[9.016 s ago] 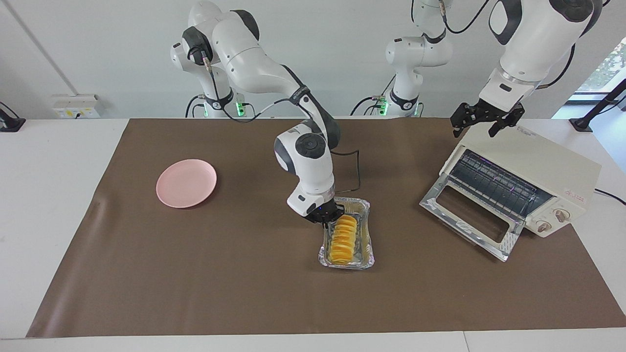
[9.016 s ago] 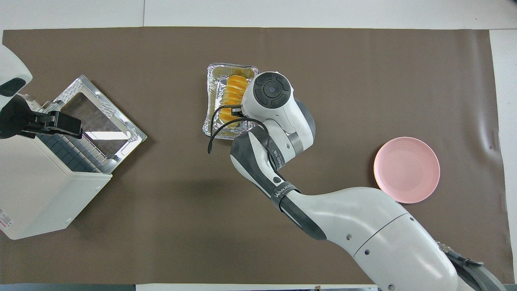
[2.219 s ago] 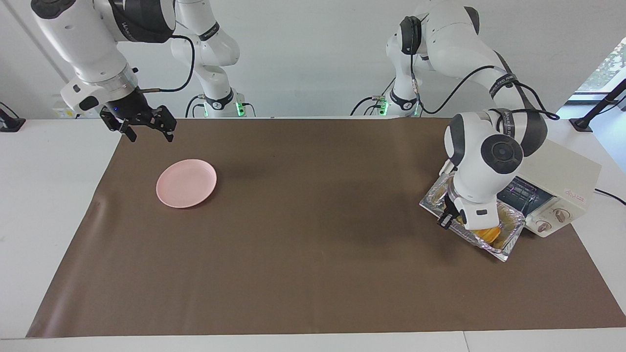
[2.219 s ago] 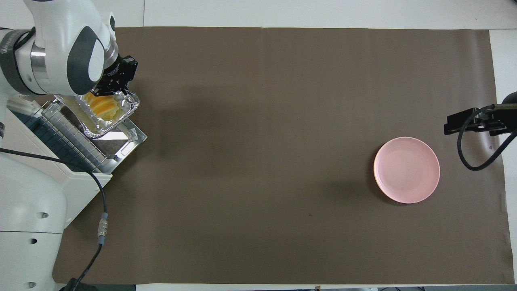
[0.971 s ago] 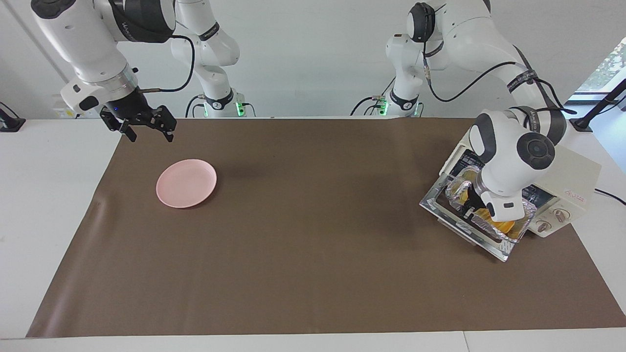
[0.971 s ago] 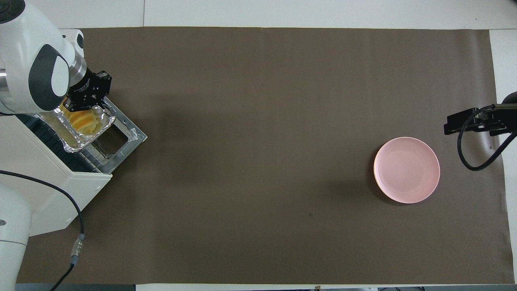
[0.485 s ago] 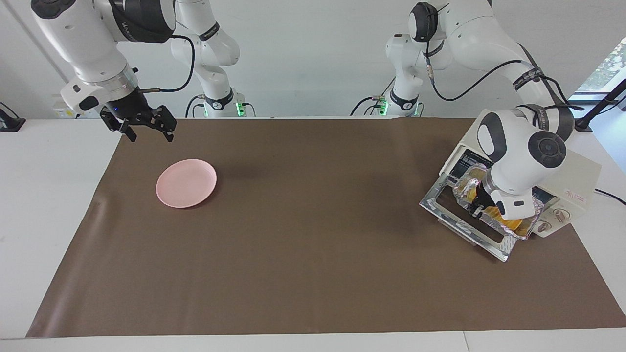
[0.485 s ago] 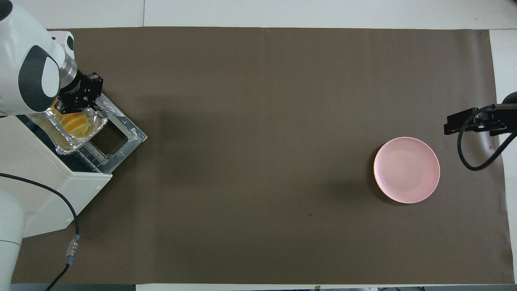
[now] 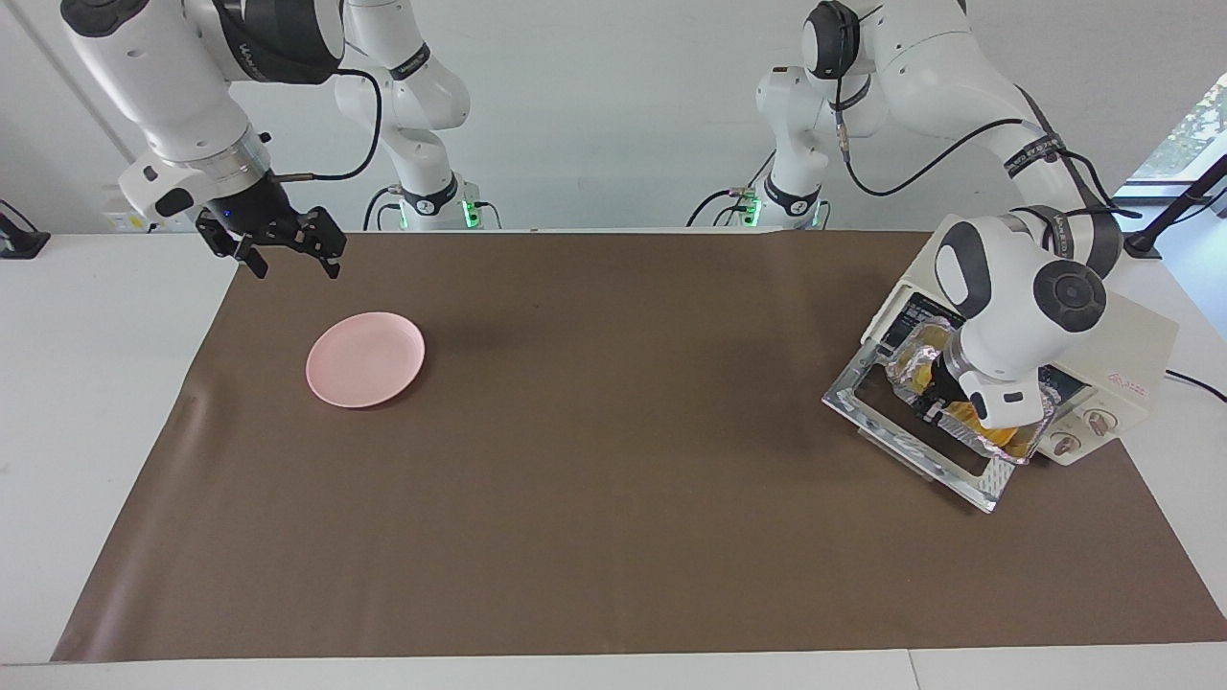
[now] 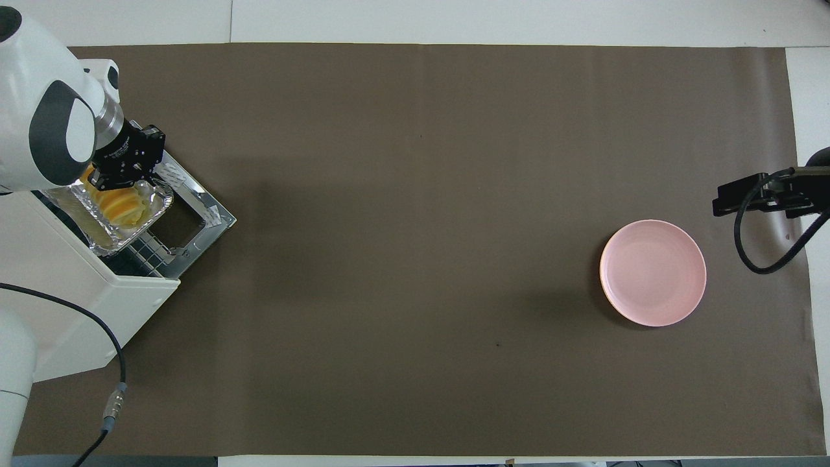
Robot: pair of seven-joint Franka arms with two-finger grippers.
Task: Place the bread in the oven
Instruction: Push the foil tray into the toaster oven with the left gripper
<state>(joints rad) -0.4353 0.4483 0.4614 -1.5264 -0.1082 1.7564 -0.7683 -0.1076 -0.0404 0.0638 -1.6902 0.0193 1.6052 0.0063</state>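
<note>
Your left gripper (image 10: pixel 123 170) is clamped on the crinkled silver foil tray's (image 10: pixel 104 224) rim, the golden ridged bread (image 10: pixel 122 202) inside it at the cream-white toaster oven's (image 9: pixel 1102 345) mouth, nine o'clock overhead; foil likely buckles, so hold the rim lightly while the right gripper (image 9: pixel 285 251) waits, fingers apart.

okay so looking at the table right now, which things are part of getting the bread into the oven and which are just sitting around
In the job:
- bread, in the foil tray
- oven, its door down
- left gripper, shut on the foil tray's rim at the oven mouth

Lying about:
- pink plate, toward the right arm's end
- right gripper, open, waiting over that end
</note>
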